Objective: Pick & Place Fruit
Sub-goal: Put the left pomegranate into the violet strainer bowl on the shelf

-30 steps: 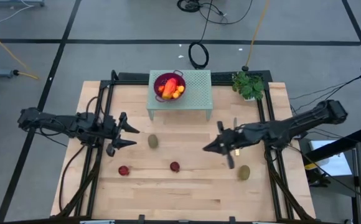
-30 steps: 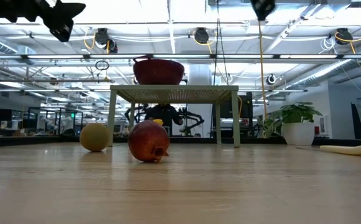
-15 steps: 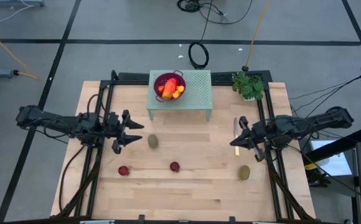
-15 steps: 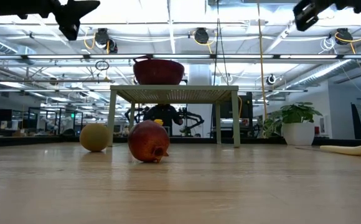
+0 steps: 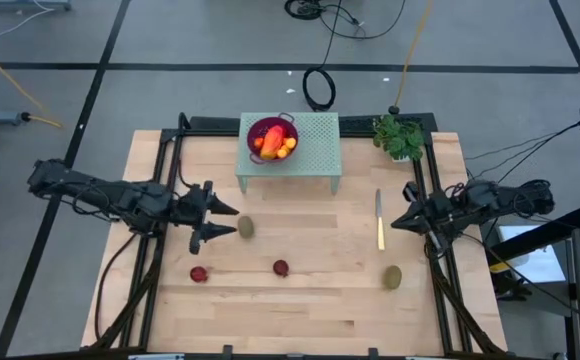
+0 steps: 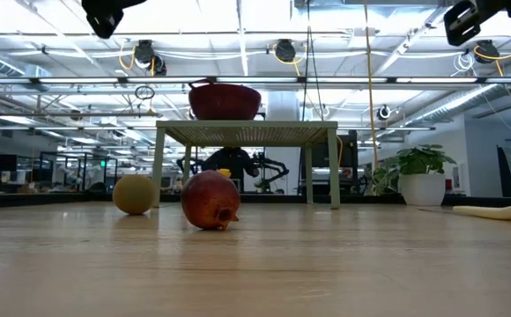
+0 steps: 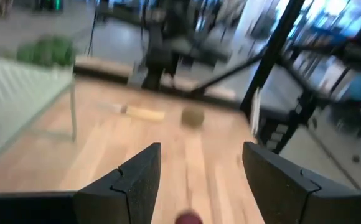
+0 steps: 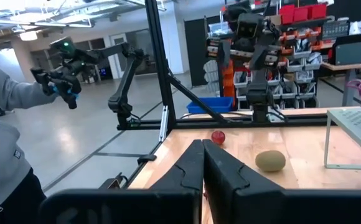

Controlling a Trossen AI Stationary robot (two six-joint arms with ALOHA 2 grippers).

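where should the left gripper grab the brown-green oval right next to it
Across the middle of the brown-green oval, coming straight down from above. It lies alone on bare table, with free space all round for the left gripper and its open fingers to straddle the narrow width.

Bowl (image 5: 272,138) with fruit sits on stand (image 5: 315,150) at tabletop (image 5: 310,310) rear centre. Plant (image 5: 399,137) to its right. Knife (image 5: 379,219) right of centre. One oval (image 5: 246,228) left-centre, another (image 5: 394,277) front right. Two balls (image 5: 199,274) (image 5: 281,268) front.
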